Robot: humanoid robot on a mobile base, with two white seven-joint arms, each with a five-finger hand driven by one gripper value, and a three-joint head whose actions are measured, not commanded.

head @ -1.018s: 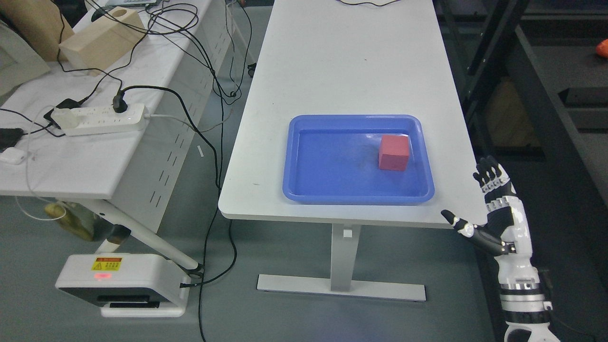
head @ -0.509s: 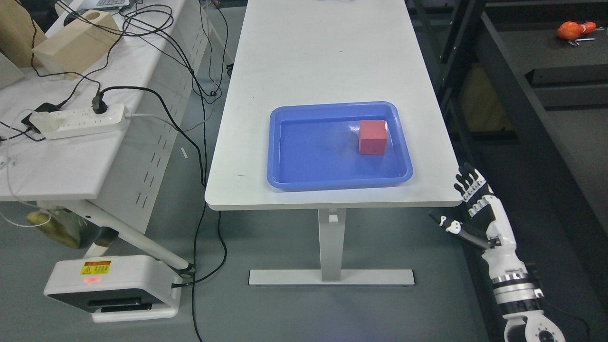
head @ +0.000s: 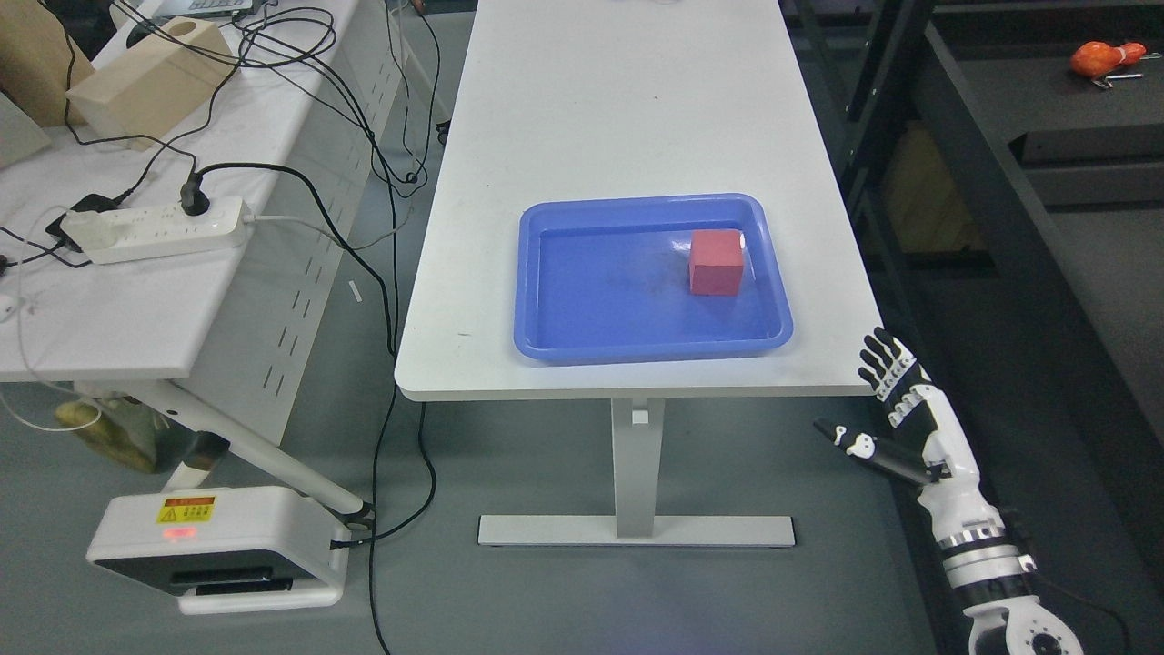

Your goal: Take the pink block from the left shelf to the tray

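Note:
A pink block (head: 716, 262) sits inside the blue tray (head: 564, 341), near its right wall. The tray rests on the white table (head: 627, 109) close to the front edge. My right hand (head: 887, 405) hangs off the table's front right corner, fingers spread over its edge and holding nothing. It is well apart from the tray and the block. My left hand does not show.
A second white table (head: 118, 309) at the left carries a power strip (head: 155, 230), tangled cables and a wooden box (head: 145, 82). A white device (head: 218, 546) stands on the floor. Dark shelving (head: 1000, 182) at the right holds an orange object (head: 1100, 57).
The camera shifted early on, so the whole scene slid left and up. My right hand has drifted slightly lower, still open. The block stays put in the tray.

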